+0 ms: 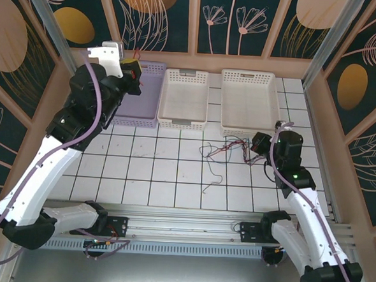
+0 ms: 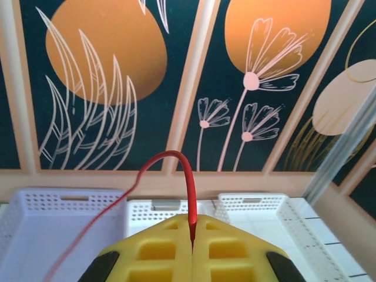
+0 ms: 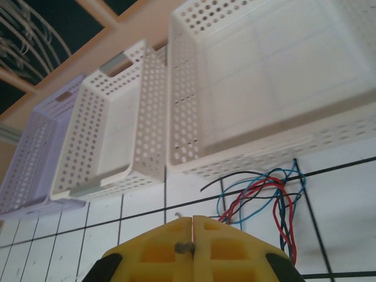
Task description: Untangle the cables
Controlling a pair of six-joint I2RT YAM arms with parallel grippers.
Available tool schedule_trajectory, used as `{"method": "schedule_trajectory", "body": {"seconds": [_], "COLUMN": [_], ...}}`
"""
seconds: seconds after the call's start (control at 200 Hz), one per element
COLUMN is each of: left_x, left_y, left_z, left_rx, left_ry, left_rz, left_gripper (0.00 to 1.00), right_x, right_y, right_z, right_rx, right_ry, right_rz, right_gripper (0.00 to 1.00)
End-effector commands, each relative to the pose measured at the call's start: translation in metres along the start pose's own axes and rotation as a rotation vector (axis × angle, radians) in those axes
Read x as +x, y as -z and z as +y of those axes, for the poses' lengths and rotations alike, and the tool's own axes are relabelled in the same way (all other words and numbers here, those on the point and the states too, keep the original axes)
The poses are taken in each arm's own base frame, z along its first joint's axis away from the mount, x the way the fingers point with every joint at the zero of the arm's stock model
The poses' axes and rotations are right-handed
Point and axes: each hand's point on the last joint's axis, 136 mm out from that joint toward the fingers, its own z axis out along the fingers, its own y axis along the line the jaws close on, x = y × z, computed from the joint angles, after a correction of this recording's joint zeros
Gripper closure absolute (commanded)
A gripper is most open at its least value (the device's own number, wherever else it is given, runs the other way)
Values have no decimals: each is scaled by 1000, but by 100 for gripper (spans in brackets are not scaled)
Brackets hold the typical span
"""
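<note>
Fingers (image 2: 155,249) of the left gripper (image 2: 192,230) are pressed together and pinch a red cable (image 2: 189,182) right at the seam. The strand rises from the tips, arcs over and falls away below and to their left. The grip looks meant to carry this one strand high, apart from the rest, so its slack can hang over a basket. Just beyond and beneath these tips lies the lilac basket (image 2: 35,202), and the red strand trails down on that side; whether its end rests inside is hidden. The right gripper (image 3: 192,226) has its fingers (image 3: 229,252) closed tight too, well above the tiled table (image 3: 141,217). A small grey fleck sits between the tips, and I cannot tell whether it is a wire end. Just ahead and to the right of these tips lie the cables (image 3: 264,197), red, black and teal strands looped over one another on the tiles, so this arm probably anchors or works the knot. Farther ahead stand the middle white basket (image 3: 117,135) and the right white basket (image 3: 264,76), both showing bare floors.
</note>
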Motion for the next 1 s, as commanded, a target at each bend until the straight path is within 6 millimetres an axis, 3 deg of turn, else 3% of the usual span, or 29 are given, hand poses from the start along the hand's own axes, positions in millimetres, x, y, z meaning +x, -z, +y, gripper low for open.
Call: {"method": "schedule_trajectory", "body": {"seconds": [0.0,0.235,0.365,0.711,0.996], "left_x": [-37,-44,-44,-12,13], "left_y": [6,-11,-22,-61,-77], "left_z": [10,50,58,77,92], "left_rx": [-63,-197,-222,-258,-282], "left_ry": [-77,-139,-146,-148,-151], "left_rz": [-141,-191,-199,-146,-100], "left_gripper": [100,100,100,100,100], "right_x": [-14,-1,1,21,42], "right_y": [6,1,3,3,-3], "right_z": [24,51,62,88,111], "right_rx": [-35,-72,-87,-131,-144], "right_ry": [28,71,84,124,182], "right_rz": [-54,-20,-21,12,45], "right_gripper": [100,100,100,100,100]}}
